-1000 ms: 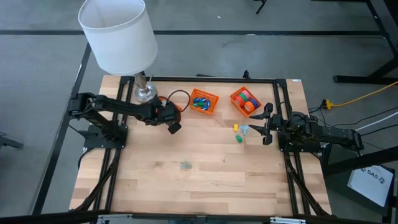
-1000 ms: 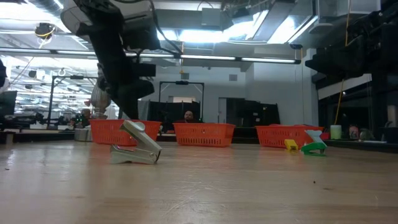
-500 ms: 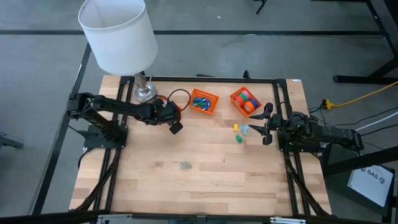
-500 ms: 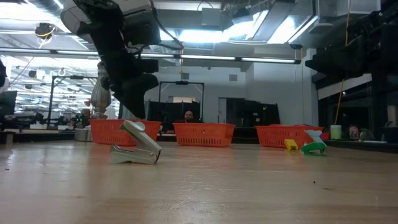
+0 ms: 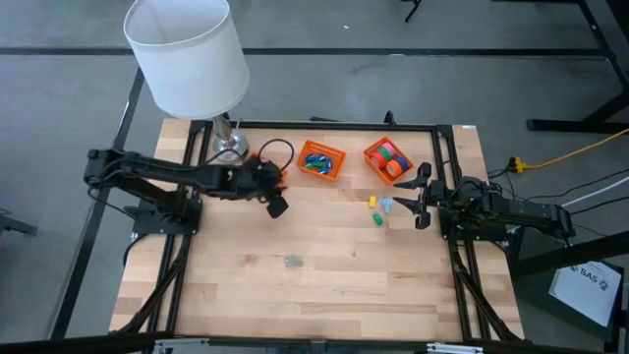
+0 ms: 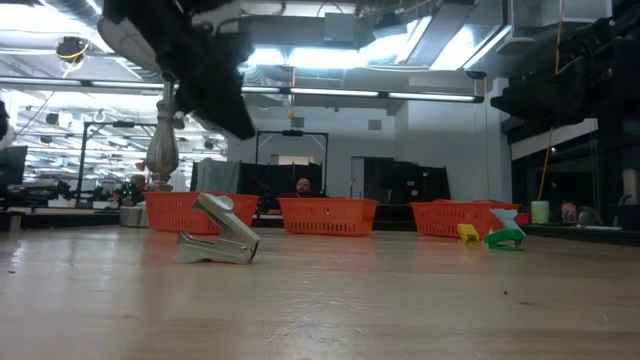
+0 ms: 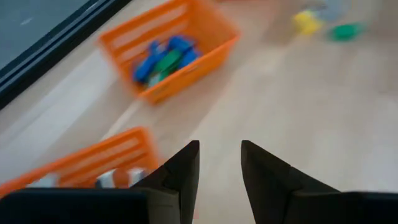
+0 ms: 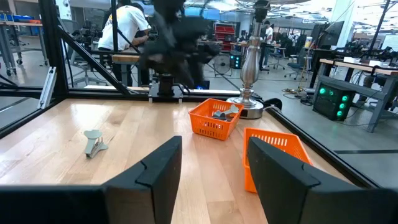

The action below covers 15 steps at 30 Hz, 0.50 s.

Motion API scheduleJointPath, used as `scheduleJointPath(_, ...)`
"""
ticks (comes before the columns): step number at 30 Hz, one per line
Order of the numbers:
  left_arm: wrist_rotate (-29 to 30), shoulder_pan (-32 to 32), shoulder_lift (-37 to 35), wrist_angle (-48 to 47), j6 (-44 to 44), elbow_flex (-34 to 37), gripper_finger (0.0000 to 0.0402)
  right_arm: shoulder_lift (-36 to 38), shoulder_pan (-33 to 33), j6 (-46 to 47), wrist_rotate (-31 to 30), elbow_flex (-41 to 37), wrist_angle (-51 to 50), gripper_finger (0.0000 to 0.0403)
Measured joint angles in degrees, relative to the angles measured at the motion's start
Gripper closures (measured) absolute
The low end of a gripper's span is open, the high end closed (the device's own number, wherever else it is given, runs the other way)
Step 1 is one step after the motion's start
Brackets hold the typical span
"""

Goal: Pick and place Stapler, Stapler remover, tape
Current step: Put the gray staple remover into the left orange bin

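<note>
A small grey metal stapler point(image 5: 292, 261) point(image 6: 220, 238) point(image 8: 93, 143) lies alone on the table's near middle, its top arm raised. Tape rolls point(image 5: 391, 157) in red, orange and green sit in the far right orange basket point(image 5: 374, 149). My left gripper point(image 5: 278, 206) point(image 7: 219, 152) point(image 6: 238, 122) hovers open, high above the table, beside the left basket point(image 7: 81, 163) by the lamp. That basket holds grey metal pieces point(image 8: 219, 114). My right gripper point(image 5: 422, 197) point(image 8: 214, 143) waits open at the right side.
The middle basket point(image 5: 322, 159) point(image 7: 168, 59) holds blue and green pieces. Small yellow point(image 5: 373, 203), pale blue point(image 5: 386, 206) and green point(image 5: 376, 220) things lie in front of my right gripper. A lamp point(image 5: 187, 54) stands at the far left corner. People show in the room behind.
My left gripper has risen well above the table near the left basket. The stapler and the baskets have stayed in place.
</note>
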State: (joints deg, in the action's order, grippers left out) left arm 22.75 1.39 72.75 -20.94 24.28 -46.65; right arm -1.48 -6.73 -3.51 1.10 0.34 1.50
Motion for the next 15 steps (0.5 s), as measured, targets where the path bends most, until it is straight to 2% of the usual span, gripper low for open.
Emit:
scheduleJointPath(7, -3.0, -8.2, -1.1, 8.0, -1.8, 0.0, 0.0286, 0.0, 0.0, 0.0, 0.0, 0.0, 0.0, 0.0214)
scheduleJointPath(15, -6.0, -16.8, -0.7, 8.5, 2.9, 0.0, 0.0291, 0.0, 0.0, 0.0, 0.0, 0.0, 0.0, 0.0214)
